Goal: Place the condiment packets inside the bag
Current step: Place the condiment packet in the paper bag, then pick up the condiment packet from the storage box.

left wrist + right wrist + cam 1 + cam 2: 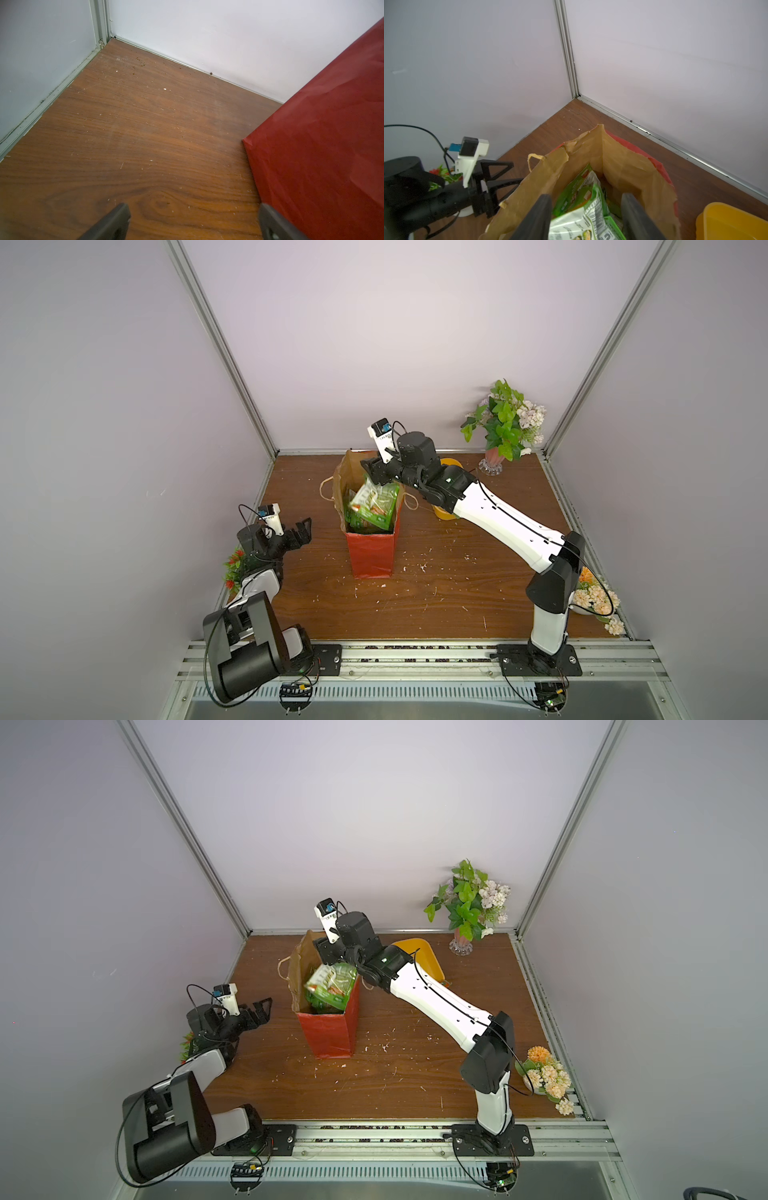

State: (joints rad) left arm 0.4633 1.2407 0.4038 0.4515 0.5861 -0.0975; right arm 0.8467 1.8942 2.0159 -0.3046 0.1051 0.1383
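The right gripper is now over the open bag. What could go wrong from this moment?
1. The condiment packets stand high in the bag, close to its rim; the right gripper, open just above them, could drag one out when it lifts.
2. The tall bag stands free: the left gripper is open beside it, not holding it, so a bump from the right arm might tip it.
3. A cord handle lies near that arm and could snag.

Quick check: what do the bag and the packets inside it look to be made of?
Bag: paper, matte red outside, plain brown kraft inside; creased, with a ragged rim. Condiment packets: probably glossy printed foil or plastic film; crinkled and catching the light.
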